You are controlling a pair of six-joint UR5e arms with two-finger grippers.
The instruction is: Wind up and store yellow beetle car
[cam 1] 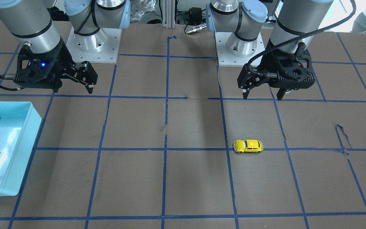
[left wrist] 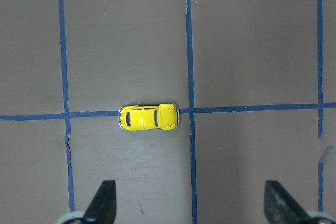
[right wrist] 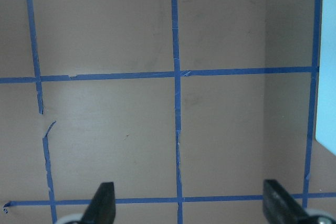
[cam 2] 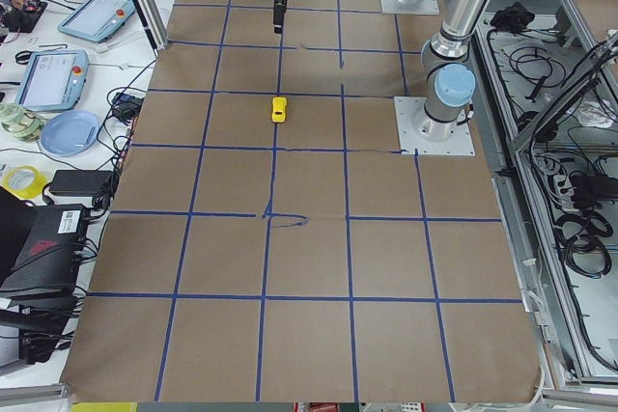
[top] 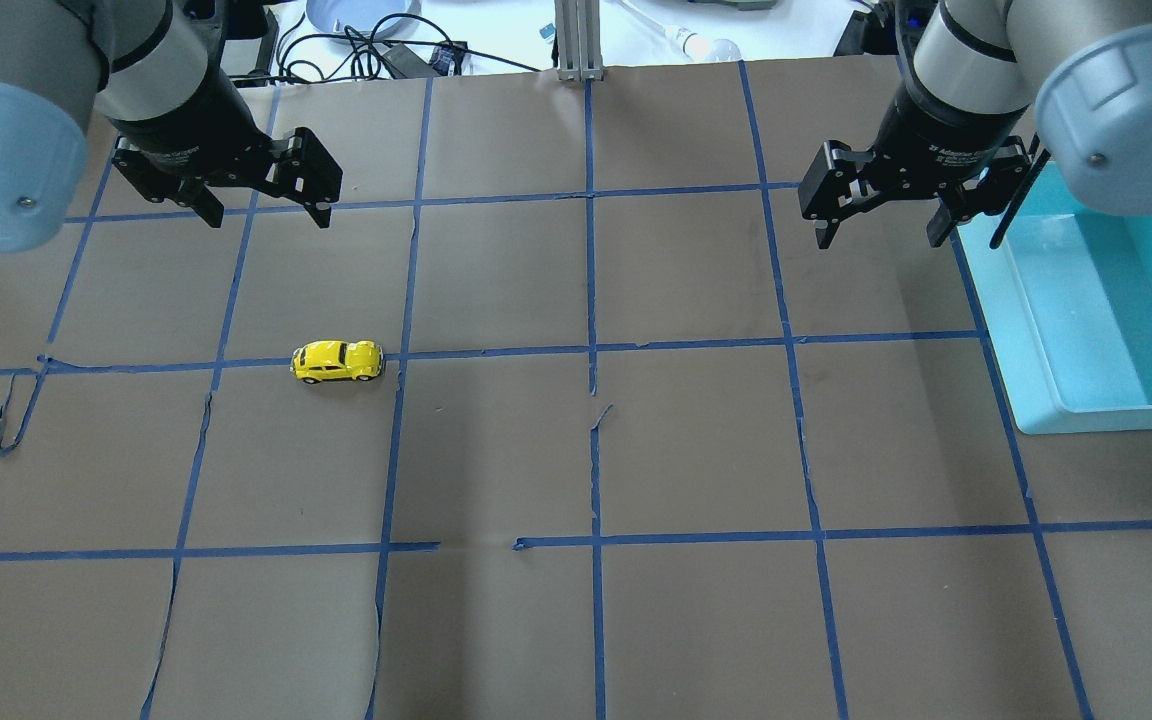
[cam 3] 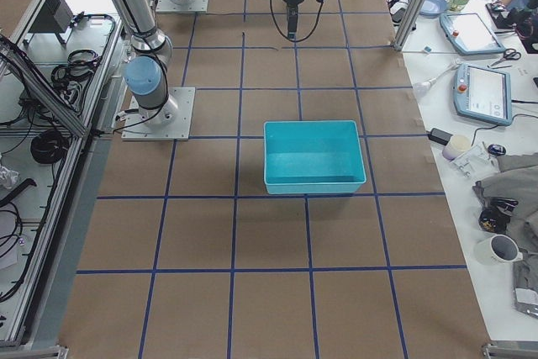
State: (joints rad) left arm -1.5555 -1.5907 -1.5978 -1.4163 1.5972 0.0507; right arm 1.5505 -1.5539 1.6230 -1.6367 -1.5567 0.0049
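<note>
Teal bin (top: pixel 1086 415) is sitting beside the gaping right gripper (top: pixel 878 235). The left gripper (top: pixel 266 210) is gaping too. The yellow beetle car (top: pixel 337 361) is gleaming, upright.

Brown-covered table (top: pixel 696 620), blue tape grid (top: pixel 591 280). The yellow beetle car (top: pixel 336 361) sits on a tape line, apparently wheels-down. The teal bin (top: pixel 1126 418) rests well apart.

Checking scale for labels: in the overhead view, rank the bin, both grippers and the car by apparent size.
1. bin
2. left gripper and right gripper: alike, so unranked; both sit nearer the camera than the table
3. car
</note>
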